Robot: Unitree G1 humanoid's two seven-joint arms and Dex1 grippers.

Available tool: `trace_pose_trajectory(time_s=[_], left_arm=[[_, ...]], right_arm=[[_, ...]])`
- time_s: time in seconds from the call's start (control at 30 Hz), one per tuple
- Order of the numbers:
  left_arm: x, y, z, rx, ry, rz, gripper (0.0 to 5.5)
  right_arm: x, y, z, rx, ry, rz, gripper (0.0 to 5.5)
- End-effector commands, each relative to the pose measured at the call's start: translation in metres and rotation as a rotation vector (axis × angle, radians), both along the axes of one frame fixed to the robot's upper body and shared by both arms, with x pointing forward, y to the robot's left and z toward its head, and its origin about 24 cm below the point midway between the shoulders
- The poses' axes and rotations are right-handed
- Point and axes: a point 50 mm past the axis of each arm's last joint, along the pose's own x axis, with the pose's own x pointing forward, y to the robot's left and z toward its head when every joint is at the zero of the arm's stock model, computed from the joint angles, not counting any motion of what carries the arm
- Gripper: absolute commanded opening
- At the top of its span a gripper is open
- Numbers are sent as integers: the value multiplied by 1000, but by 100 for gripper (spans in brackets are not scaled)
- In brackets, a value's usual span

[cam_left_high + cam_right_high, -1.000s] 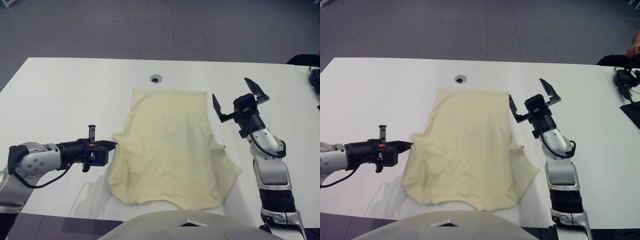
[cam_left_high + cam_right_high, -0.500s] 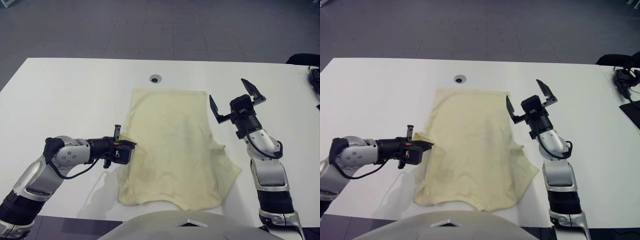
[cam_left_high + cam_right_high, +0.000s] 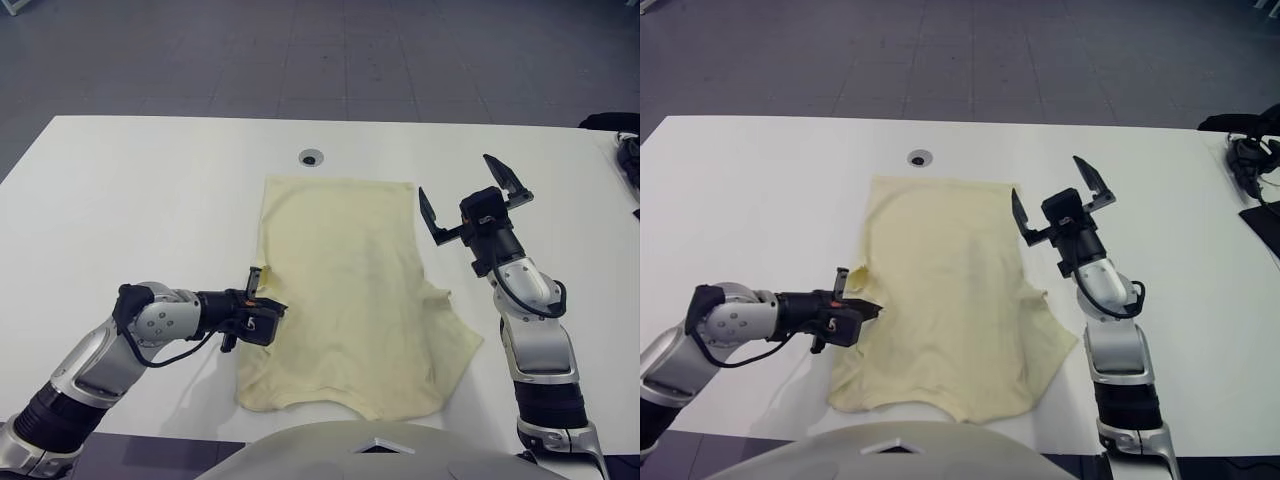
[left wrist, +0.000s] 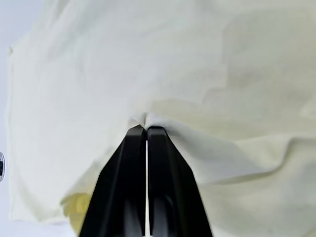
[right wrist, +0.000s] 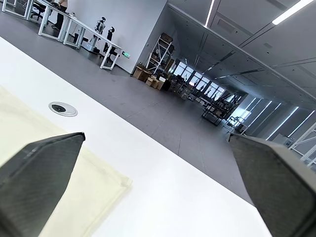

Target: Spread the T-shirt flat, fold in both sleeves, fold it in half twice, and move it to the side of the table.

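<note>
Left end effector [image 3: 272, 308] is clamped on the sleeve [image 3: 262, 272] of the T-shirt [image 3: 350, 290], lying mid-tabletop [image 3: 130, 190]. I'd drag it low and straight across, release once flat. Right end effector [image 3: 456, 180] hangs open beside it.

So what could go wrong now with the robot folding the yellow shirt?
The left gripper is shut on a pinch of the T-shirt; if it drags sideways, the whole shirt might slide or bunch up.
The right gripper hangs open near the shirt's right edge, not pinning it, so nothing would stop that slide.
The right sleeve sticks out unfolded and rumpled, so its fold may come out crooked.
</note>
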Motion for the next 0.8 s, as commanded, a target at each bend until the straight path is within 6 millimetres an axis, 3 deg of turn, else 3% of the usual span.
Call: trace_pose_trajectory(time_s=[0.03,0.1,0.6,0.73,0.8], left_arm=[[-4,-3,-3,11,9,-25,2],[-3,-5,-4,7,4,-20,11],[16,-24,11,-228,-107,94,265],[32,-17,34,-369,-197,194,332],[45,-4,48,-417,-266,282,374]], right_arm=[[-1,0,-1,-2,9,0,540],[-1,0,-1,-3,9,1,540],[-3,0,-1,-8,8,2,540],[-3,1,-1,-8,8,2,540],[-3,1,-1,-8,8,3,540]])
